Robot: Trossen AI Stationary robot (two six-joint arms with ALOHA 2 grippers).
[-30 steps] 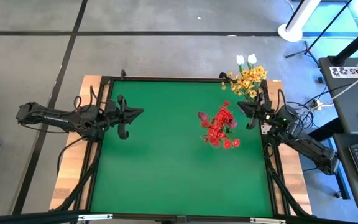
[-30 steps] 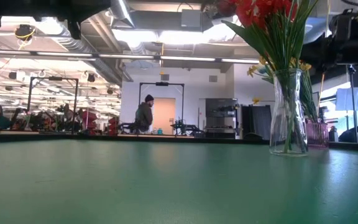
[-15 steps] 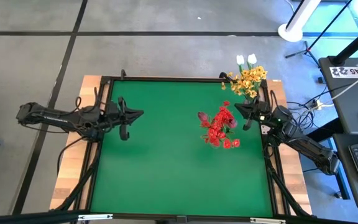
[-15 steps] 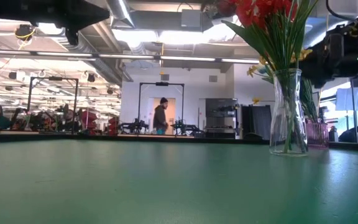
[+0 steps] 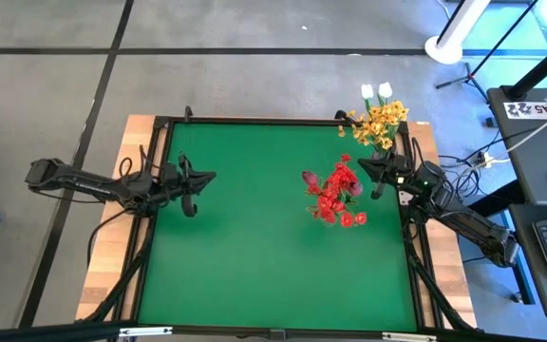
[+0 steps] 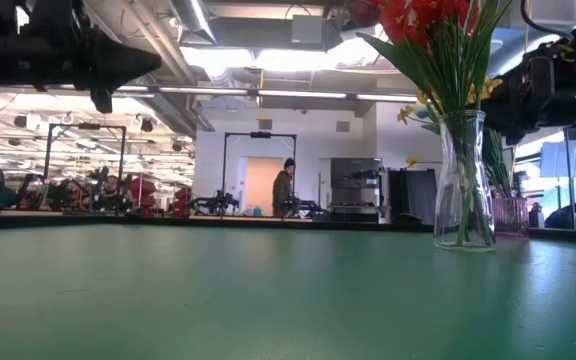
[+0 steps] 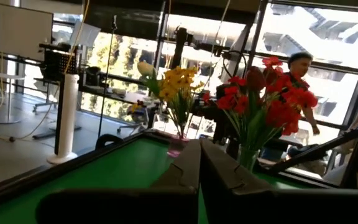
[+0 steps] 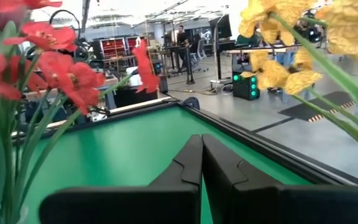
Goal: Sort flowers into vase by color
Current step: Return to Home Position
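Note:
Red flowers [image 5: 335, 198] with a dark pink bud [image 5: 309, 178] stand in a clear glass vase [image 6: 465, 180] at the table's right side. Yellow sprays [image 5: 380, 122] and white tulips [image 5: 376, 91] stand in a pink vase [image 7: 178, 147] at the far right corner. My left gripper [image 5: 214, 175] hovers shut over the table's left side and points toward the flowers, with nothing in it [image 7: 199, 151]. My right gripper [image 5: 362, 163] hovers shut just right of the red flowers, between the two bunches, also with nothing in it [image 8: 202, 144].
A black frame [image 5: 283, 121] borders the green table top [image 5: 254, 247], bare across its middle and near side. In the room beyond the table a person [image 6: 283, 188] walks, and another person [image 7: 301, 65] shows behind the red flowers in the left wrist view.
My left gripper has sunk toward the table and drawn slightly toward the left edge, staying shut. My right gripper sank a little early on, then kept still. The person in the room behind has walked toward the right.

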